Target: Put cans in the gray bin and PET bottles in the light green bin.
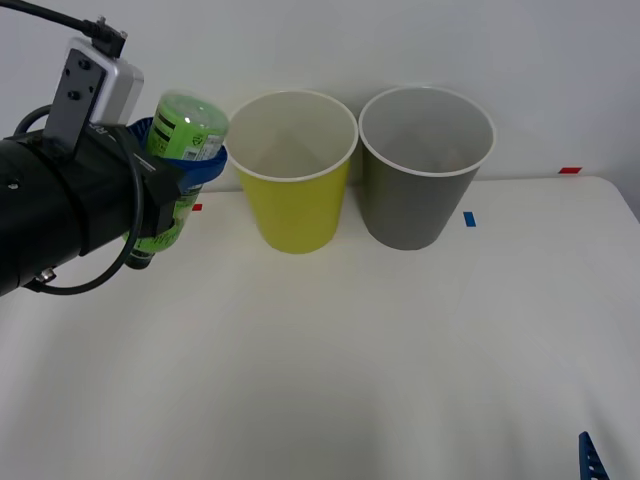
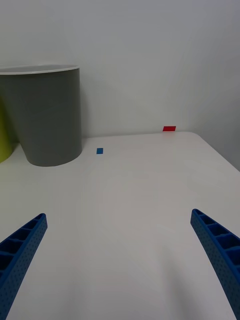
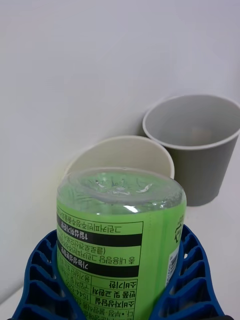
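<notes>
Left gripper (image 1: 180, 165): closed around the PET bottle (image 1: 178, 150), blue ribbed fingers (image 3: 192, 280) wrapping the green label on both sides; bottle held inverted, clear base uppermost, black cap end pointing down toward the table (image 1: 320, 360); label print reads upside down in the left wrist view. The bottle is raised above the table, just to the left of the light green bin (image 1: 295, 170), its base well above the bin's white rim; not yet over the opening.

The light green bin stands upright at the back of the table; the gray bin (image 1: 425, 165) stands just beside it on its right, rims close, whether touching cannot be told. Both interiors appear bare as far as visible. Small blue and red tape marks lie on the table near the bins.

Right gripper (image 2: 120, 260): fingers spread wide, holding nothing; low over the table at the near right, gray bin ahead of it; idle.

Risks, by judgement: a release before the bottle is above the opening would drop it outside, or onto the rim, from which it could bounce or roll off; the bottle's lower end may hang near rim level, so a sideways move without lift could strike the bin wall and shove or tip it against the gray bin; overshoot to the right would put the bottle in the wrong bin.
</notes>
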Tool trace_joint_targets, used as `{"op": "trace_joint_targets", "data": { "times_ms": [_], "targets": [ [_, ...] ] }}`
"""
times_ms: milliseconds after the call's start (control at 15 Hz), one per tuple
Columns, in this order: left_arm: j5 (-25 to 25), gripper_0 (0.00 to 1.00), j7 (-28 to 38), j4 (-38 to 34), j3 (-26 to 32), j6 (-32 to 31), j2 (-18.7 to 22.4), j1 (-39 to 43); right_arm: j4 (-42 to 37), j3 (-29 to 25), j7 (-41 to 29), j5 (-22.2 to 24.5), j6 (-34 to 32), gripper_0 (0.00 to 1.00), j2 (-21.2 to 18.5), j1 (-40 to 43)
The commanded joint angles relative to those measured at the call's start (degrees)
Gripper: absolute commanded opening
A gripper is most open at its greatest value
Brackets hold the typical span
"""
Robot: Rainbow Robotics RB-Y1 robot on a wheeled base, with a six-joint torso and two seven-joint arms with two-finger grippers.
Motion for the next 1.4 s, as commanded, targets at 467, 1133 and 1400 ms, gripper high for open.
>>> {"op": "trace_joint_targets", "data": {
  "times_ms": [467, 1133, 1400],
  "targets": [
    [0.4, 0.00, 1.6, 10.6, -1.3, 2.5, -0.3, -20.2, 0.0, 0.0, 0.0, 0.0, 0.0, 1.00, 0.0, 0.0],
    [-10.5, 0.00, 15.2, 27.9, -16.5, -13.1, 0.0, -31.9, 0.0, 0.0, 0.0, 0.0, 0.0, 1.00, 0.0, 0.0],
    [-15.7, 0.00, 20.2, 33.2, -21.4, -23.1, 0.8, -32.2, 0.0, 0.0, 0.0, 0.0, 0.0, 1.00, 0.0, 0.0]
  ]
}}
